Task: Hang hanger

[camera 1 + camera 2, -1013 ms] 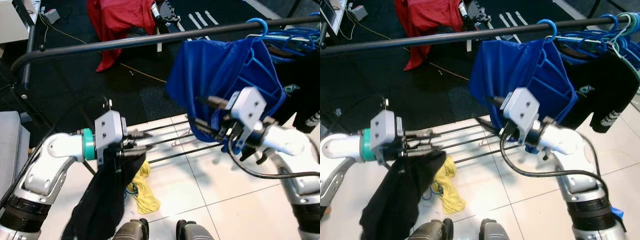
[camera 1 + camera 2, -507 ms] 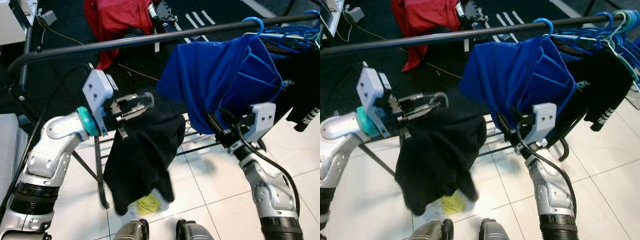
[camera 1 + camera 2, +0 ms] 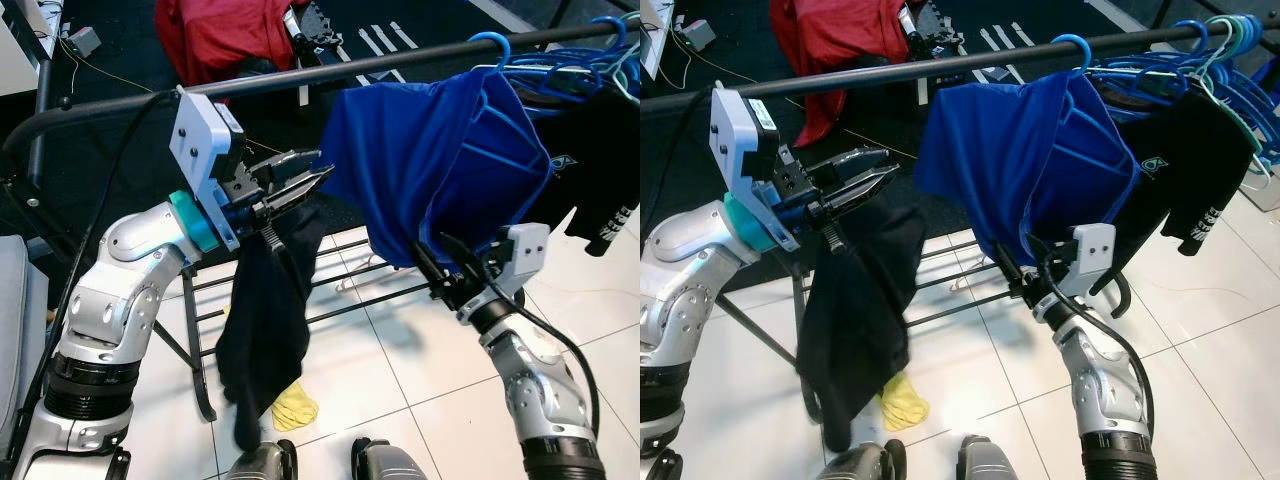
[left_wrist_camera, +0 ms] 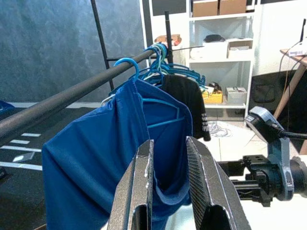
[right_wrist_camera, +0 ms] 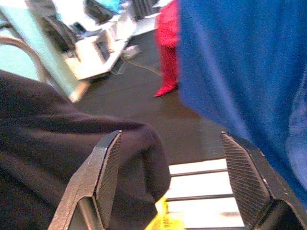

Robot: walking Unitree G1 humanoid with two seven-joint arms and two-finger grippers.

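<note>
**A:** As seen from the head, up beside the rail (image 3: pixel 300 78) with the left gripper (image 3: pixel 305 178), just under the bar and close to the blue shirt (image 3: pixel 430 150).

**B:** Shut or open?

**A:** Pinched narrow, fingers (image 4: pixel 136 191) nearly parallel, tips aimed at the blue shirt. Clamped on a black cloth (image 3: pixel 265 330), hanging straight down from beneath toward the tiles.

**B:** And the hanger?

**A:** Hidden in the black cloth; cannot tell how gripped. Not yet on the rail, anyway. Further along the bar, a blue hook (image 3: pixel 487 45) over it, carrying the blue shirt. Beyond that, more blue hangers (image 3: pixel 1140 75) bunched together, with a black tee (image 3: pixel 1185 150) below.

**B:** Right gripper?

**A:** Low, right gripper (image 3: pixel 432 262) just under the blue shirt's hem, spread wide, holding nothing. Pointed across toward the black cloth; near one finger in the wrist view, touching or not cannot tell.

**B:** Anything else around?

**A:** Red cloth (image 3: pixel 215 35) behind the rail on the dark floor. Yellow rag (image 3: pixel 290 408) on the white tiles, below the black cloth.
</note>
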